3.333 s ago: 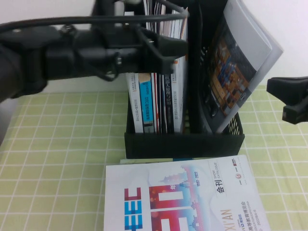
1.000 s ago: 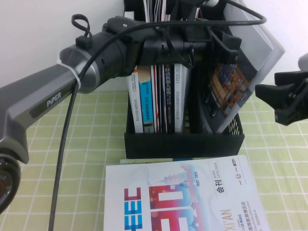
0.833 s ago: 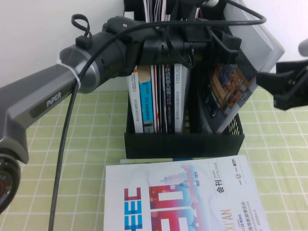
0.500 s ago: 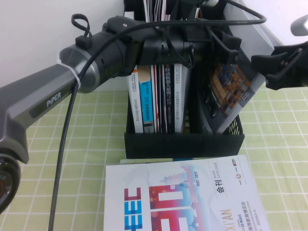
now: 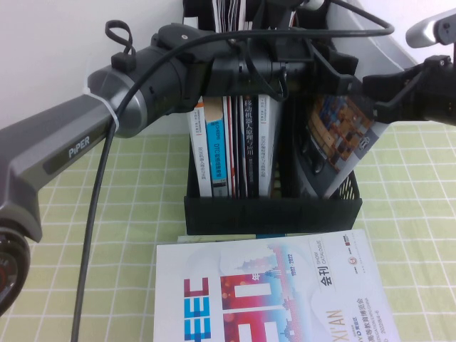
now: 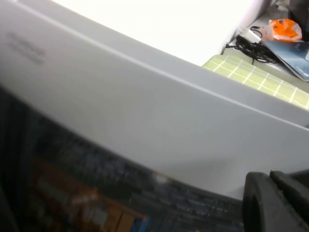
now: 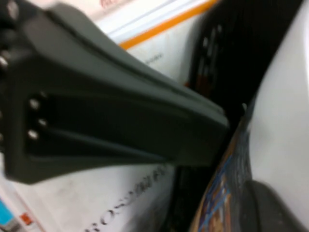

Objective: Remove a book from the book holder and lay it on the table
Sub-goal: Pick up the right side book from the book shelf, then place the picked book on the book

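Observation:
The book (image 5: pixel 338 132) leans to the right in the right compartment of the black book holder (image 5: pixel 271 214), its dark orange-blue mosaic face towards me. My left gripper (image 5: pixel 349 71) reaches across the holder's top, shut, its fingers against the book's upper part. The left wrist view is filled by the book (image 6: pixel 145 121), with one fingertip (image 6: pixel 270 203) at its edge. My right gripper (image 5: pixel 374 92) is open at the book's right edge. In the right wrist view the book's edge (image 7: pixel 227 183) lies beside one finger (image 7: pixel 270 208), with a finger of the left gripper (image 7: pixel 106 116) close in front.
Several upright books (image 5: pixel 228 149) fill the holder's left compartment. A white catalogue (image 5: pixel 271 292) with red-blue letters lies flat on the green grid table (image 5: pixel 107 214) in front of the holder. A white wall is behind. The left arm spans the left half of the high view.
The left gripper went from the left compartment to the book, then held still. The right gripper has moved up and left to the book's right edge.

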Robot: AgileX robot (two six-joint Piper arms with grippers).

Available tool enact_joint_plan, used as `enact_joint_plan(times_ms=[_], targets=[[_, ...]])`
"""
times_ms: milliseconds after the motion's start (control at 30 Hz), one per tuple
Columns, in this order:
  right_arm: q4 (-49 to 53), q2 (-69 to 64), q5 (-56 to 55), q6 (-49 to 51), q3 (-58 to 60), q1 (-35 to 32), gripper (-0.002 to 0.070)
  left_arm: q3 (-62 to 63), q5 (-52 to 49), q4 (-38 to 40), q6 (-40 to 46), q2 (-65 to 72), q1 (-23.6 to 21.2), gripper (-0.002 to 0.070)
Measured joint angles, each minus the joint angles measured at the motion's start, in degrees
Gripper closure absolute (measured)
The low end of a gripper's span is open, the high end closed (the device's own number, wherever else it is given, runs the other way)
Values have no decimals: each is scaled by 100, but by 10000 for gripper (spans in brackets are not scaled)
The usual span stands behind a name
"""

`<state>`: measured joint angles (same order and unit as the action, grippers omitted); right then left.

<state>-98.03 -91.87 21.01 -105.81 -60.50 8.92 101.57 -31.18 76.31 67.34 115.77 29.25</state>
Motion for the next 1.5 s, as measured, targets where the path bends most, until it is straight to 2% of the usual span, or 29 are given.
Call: enact_joint_plan(times_ms=[167,400,567,833,1000,1300,1400,1500], targets=[[10,92,200,40,-3,9,654,0,-120,-267,-18,-51,0,678],[20,861,-66,14,-3,9,657,-59,-304,-1152,-232,-365,-11,678],[44,1504,-43,51,-3,9,657,-58,-306,-1379,-520,-924,-208,678],[1804,2317,971,1514,-3,9,658,-58,-558,-1695,-1344,-1690,-997,677],[2038,3080,1686,1931,-3,9,658,-58,-1372,-2168,-1865,-2052,-1323,677],[2660,3701,3999,2523,-43,9,659,-58,-2582,-3408,-2304,-2676,-1454,677],[3245,3630,4164,2774,-43,9,659,-58,-2753,-3577,-2440,-2972,-1454,677],[3812,3589,3828,2936,-43,69,659,-58,-2877,-3646,-2651,-3235,-1454,677]])
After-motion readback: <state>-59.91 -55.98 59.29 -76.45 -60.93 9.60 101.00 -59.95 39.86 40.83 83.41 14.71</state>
